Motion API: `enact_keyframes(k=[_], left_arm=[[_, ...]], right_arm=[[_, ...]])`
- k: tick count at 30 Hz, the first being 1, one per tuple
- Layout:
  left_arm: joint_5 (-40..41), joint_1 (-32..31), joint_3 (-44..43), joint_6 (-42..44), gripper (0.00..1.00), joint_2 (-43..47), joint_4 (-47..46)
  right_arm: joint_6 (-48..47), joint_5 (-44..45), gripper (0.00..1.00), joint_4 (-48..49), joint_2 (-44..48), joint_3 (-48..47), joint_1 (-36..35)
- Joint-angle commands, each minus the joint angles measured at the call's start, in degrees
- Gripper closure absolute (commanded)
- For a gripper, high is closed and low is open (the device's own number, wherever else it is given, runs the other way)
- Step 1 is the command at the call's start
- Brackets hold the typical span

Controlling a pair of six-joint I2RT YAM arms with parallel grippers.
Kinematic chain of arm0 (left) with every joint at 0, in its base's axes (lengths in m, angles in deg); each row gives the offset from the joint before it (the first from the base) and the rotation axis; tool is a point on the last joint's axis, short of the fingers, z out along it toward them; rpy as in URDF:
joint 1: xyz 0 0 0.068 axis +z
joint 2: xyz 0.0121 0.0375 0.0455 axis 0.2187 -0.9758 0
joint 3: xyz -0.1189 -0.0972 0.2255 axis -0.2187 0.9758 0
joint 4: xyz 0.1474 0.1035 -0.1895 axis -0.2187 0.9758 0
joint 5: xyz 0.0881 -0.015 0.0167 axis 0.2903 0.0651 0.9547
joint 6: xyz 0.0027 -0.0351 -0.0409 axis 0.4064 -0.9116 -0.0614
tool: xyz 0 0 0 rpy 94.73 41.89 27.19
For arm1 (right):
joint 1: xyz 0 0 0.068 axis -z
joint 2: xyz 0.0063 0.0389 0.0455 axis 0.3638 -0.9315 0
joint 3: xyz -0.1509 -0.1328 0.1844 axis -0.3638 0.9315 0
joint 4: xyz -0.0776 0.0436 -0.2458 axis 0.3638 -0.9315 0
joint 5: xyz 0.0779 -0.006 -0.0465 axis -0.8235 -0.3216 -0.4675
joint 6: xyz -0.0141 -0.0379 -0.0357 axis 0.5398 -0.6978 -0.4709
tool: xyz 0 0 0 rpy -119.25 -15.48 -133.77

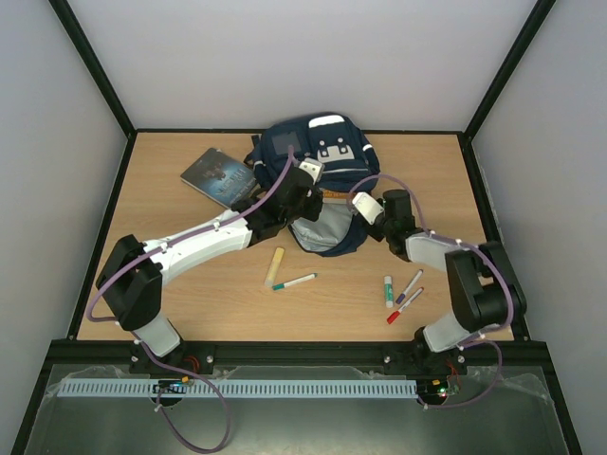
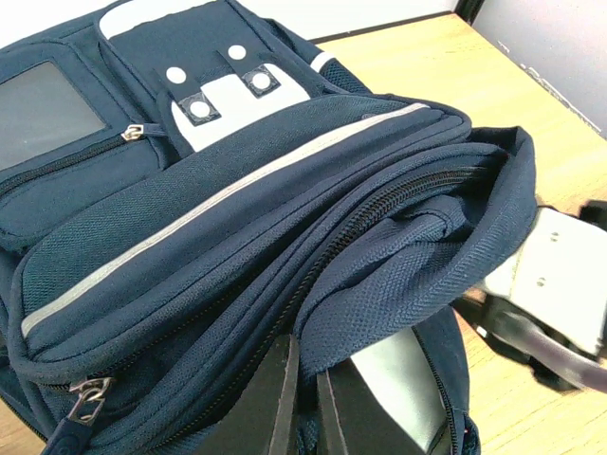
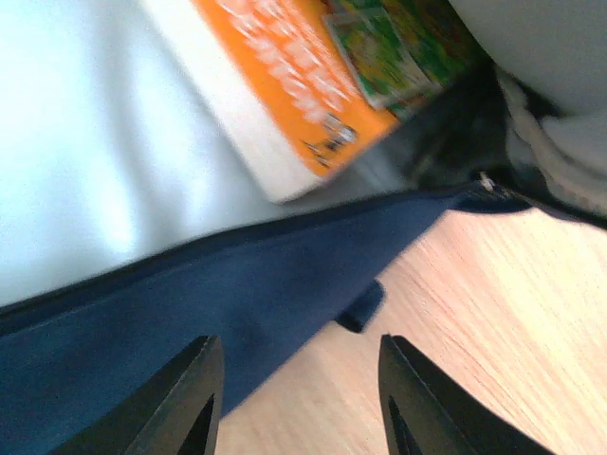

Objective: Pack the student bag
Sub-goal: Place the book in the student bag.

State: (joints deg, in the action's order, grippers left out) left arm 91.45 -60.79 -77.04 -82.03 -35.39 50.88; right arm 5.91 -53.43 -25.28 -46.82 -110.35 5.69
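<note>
The student bag (image 1: 313, 152), navy with white stripes and a grey-white patch, lies at the table's back centre with its main compartment open toward me, pale lining showing. My left gripper (image 2: 305, 398) is shut on the navy fabric edge of the bag's opening (image 2: 398, 275) and holds the flap up. My right gripper (image 3: 299, 398) is open and empty, low over the wood just beside the bag's lower rim (image 3: 190, 322). An orange book (image 3: 313, 85) lies inside the bag against the pale lining.
A dark book (image 1: 218, 175) lies left of the bag. A yellow ruler-like strip (image 1: 274, 266) and a green marker (image 1: 294, 282) lie in front of the bag. Several markers (image 1: 403, 294) lie at the front right.
</note>
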Motion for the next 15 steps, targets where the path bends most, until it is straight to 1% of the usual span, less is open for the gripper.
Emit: enact_keyframes(k=[1, 3, 5, 6, 7, 9, 15], left_arm=[[-0.73, 0.48, -1.54, -0.55, 0.98, 1.66, -2.98], [-1.11, 0.66, -1.17, -0.8, 0.98, 1.96, -3.29], [-1.9, 0.85, -0.72, -1.15, 0.97, 2.28, -3.57], [-2.37, 0.99, -0.61, -1.33, 0.98, 2.3, -3.6], [-2.76, 1.24, -0.57, -1.46, 0.97, 2.3, -3.61], [-3.57, 1.49, -0.59, -1.65, 0.98, 2.28, -3.52], [-6.0, 2.7, -2.58, -1.6, 0.98, 2.21, -2.03]], right_arm=[[-1.69, -14.78, 0.59, -16.77, 8.42, 0.89, -0.02], [-1.53, -16.84, 0.71, -19.5, 10.77, 0.73, -0.3], [-1.83, -16.77, 0.84, -20.24, 12.13, 0.35, -0.92], [-2.47, -16.35, 0.89, -20.01, 12.32, 0.26, -1.35], [-3.18, -15.66, 0.92, -19.35, 12.22, 0.21, -2.03], [-4.79, -13.63, 0.94, -17.12, 10.84, -0.03, -2.91], [-8.7, -8.45, 0.98, -11.74, 2.07, -4.76, -4.31]])
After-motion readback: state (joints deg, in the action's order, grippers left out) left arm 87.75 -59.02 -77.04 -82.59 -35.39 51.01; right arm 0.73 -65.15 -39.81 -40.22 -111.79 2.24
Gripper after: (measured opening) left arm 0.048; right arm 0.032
